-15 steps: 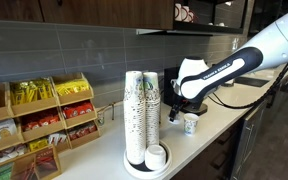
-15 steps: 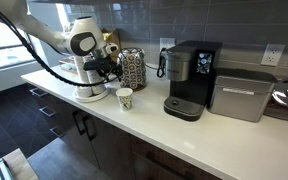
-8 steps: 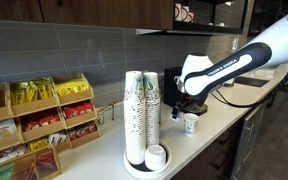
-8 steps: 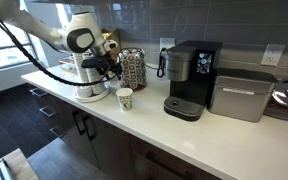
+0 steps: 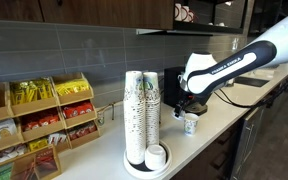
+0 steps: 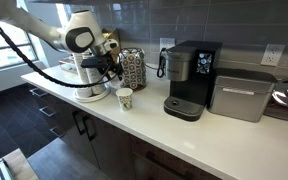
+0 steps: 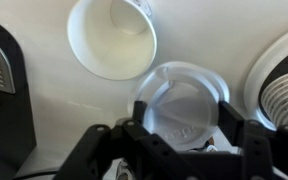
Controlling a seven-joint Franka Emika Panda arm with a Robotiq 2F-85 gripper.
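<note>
Ext. view: the arm (image 5: 229, 66) has crept a little twd the paper cup (image 5: 191, 124) over the last sec. The gripper (image 5: 184, 107) hangs just above and beside it, off the counter (image 5: 216, 126). Forearm comes in from upper right, wrist bent down. Tall cup stack (image 5: 142, 112) stands near, apart from the gripper.

Ext. view: no visible gripper shift. Gripper (image 6: 112, 70) sits just up-left of the paper cup (image 6: 125, 98). Coffee maker (image 6: 190, 80) is well apart from it. Arm reaches in from top left, wrist turned down to the counter.

Wrist view: jaws set wide but clamped on a clear lid (image 7: 184, 105) by its rim, fingers (image 7: 136, 118) on either side. Paper cup (image 7: 112, 38) is upright, empty, mouth open, just beyond the lid. Their edges look close (height gap btwn them: can't tell). So the move brings the lid alongside the cup. It's w/ the gripper, not on the cup.
</note>
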